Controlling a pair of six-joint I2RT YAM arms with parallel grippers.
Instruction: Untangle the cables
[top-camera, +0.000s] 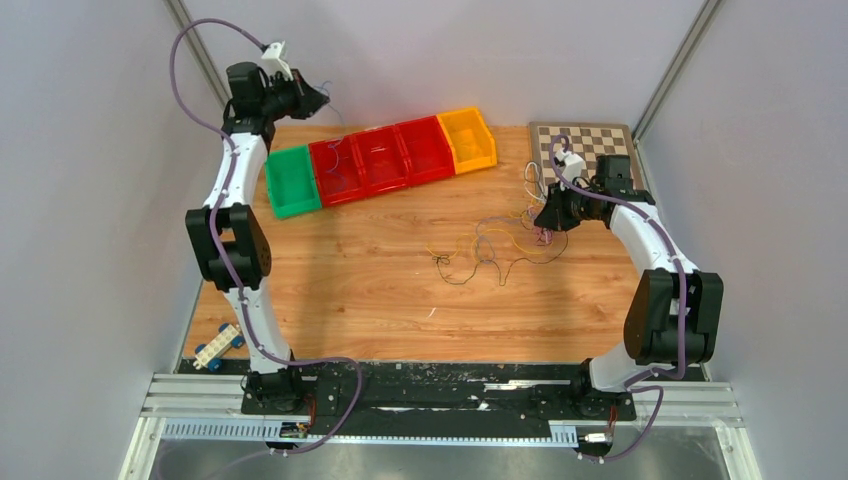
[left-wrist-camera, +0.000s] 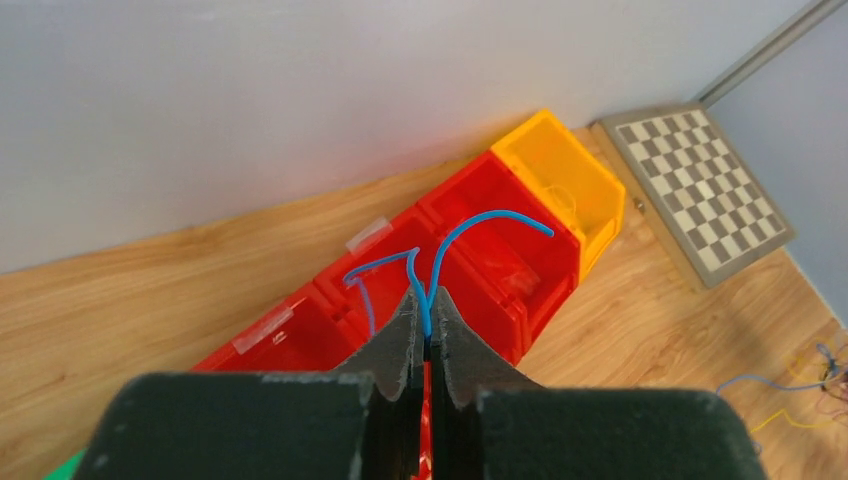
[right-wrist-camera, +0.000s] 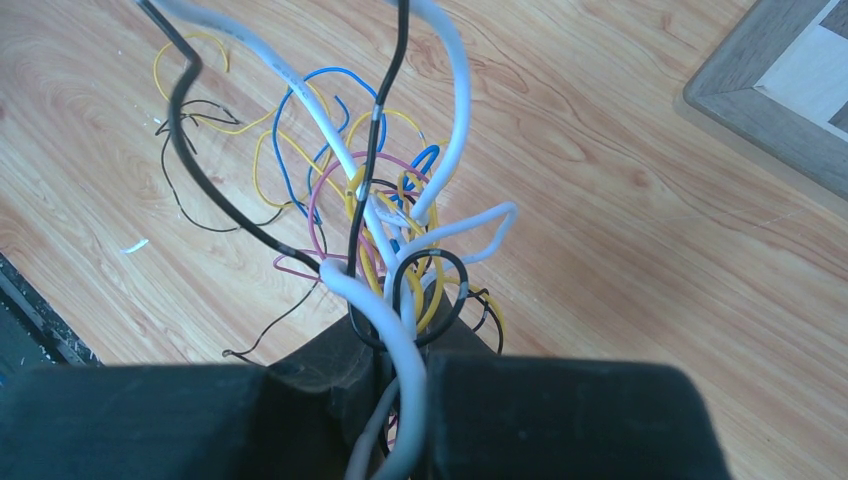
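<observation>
High over the far-left corner of the table, left gripper (top-camera: 318, 100). Pinched fully shut on a single thin blue wire (left-wrist-camera: 480, 222), with one end curling up and forward out of the fingertips and the other hanging down. Below and ahead of those tips, a slanting row of red bins (left-wrist-camera: 490, 270), capped at its far end by an orange bin (left-wrist-camera: 555, 170). Beyond that, ahead and to the right, a chessboard (left-wrist-camera: 705, 190).

Low over the right half of the table, right gripper (right-wrist-camera: 392, 345). Nearly closed on a bundle of cables (right-wrist-camera: 390, 230), with a thick white one and thin black ones running between the fingers. Just ahead of its tips, a knot of yellow, blue, pink, black and white loops. Farther ahead and to the left in its wrist view, slack yellow and black strands lying flat on the wooden table (right-wrist-camera: 620, 230). Off to its upper right, a corner of the chessboard.
</observation>
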